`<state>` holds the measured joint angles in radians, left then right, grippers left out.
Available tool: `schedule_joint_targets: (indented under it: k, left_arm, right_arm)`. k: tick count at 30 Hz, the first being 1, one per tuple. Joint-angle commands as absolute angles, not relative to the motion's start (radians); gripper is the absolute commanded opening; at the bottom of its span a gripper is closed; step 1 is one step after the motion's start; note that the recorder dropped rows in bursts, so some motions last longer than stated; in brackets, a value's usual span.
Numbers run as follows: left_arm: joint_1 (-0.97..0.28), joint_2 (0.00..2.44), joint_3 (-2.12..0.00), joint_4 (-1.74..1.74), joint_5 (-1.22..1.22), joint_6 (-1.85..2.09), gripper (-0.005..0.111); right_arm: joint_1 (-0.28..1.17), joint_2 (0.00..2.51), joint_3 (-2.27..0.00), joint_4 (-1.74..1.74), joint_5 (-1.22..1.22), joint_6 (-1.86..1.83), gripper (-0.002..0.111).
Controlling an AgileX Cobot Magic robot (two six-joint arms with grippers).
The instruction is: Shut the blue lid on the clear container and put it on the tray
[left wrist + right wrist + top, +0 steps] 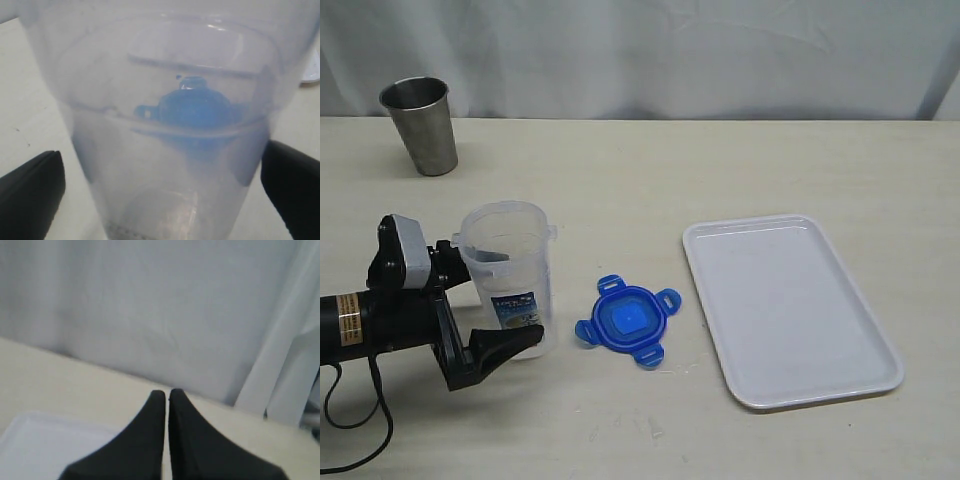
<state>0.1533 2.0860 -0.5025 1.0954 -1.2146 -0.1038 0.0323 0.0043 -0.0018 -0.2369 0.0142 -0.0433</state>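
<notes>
The clear container (507, 275) stands upright and uncovered on the table, its printed label facing front. My left gripper (520, 296) is open, with one black finger on each side of the container (165, 150); the fingers (31, 195) do not visibly press on it. The blue lid (627, 320) lies flat on the table just to the right of the container, and it shows through the clear wall as a blue lid (195, 107) in the left wrist view. Further right lies the white tray (790, 310). My right gripper (167, 392) is shut and empty, held up in the air, and is outside the exterior view.
A grey steel cup (420, 125) stands at the back left of the table. A white curtain (650, 50) hangs behind the table's far edge. The left arm's cable (360, 410) trails along the front left.
</notes>
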Motion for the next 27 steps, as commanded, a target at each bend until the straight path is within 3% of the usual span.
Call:
schedule_joint_targets:
  k: [1, 4, 6, 12, 15, 18, 20, 23, 27]
  left_arm:
    - [0.155, 2.088, -0.502, 1.086, -1.221, -0.100, 0.105]
    - [0.155, 2.088, -0.502, 1.086, -1.221, -0.100, 0.105]
    - [0.155, 2.088, -0.502, 1.086, -1.221, -0.100, 0.105]
    - [0.155, 2.088, -0.502, 1.086, -1.221, -0.100, 0.105]
    - [0.155, 2.088, -0.502, 1.086, -1.221, -0.100, 0.105]
    - [0.155, 2.088, -0.502, 1.086, -1.221, -0.100, 0.105]
    - [0.155, 2.088, -0.502, 1.086, -1.221, -0.100, 0.105]
    - [0.155, 2.088, -0.502, 1.086, -1.221, -0.100, 0.105]
    - [0.155, 2.088, -0.502, 1.086, -1.221, -0.100, 0.105]
  right_arm:
    - [0.026, 0.000, 0.000, -0.250, -0.511, 0.044, 0.004]
    - [0.026, 0.000, 0.000, -0.235, -0.728, 0.343, 0.004]
    - [0.026, 0.000, -0.018, -0.166, -0.730, 0.390, 0.004]
    - [0.026, 0.141, -0.346, -0.152, -0.195, 0.382, 0.009]
    - [0.026, 0.288, -0.540, -0.195, 0.006, 0.382, 0.025]
    - [0.026, 0.532, -0.783, -0.211, 0.412, 0.295, 0.042]
    - [0.026, 0.733, -0.917, -0.211, 0.665, 0.177, 0.043]
    - [0.026, 0.909, -1.010, -0.197, 0.860, 0.170, 0.043]
    - [0.026, 1.149, -1.043, 0.124, 0.868, -0.107, 0.043]
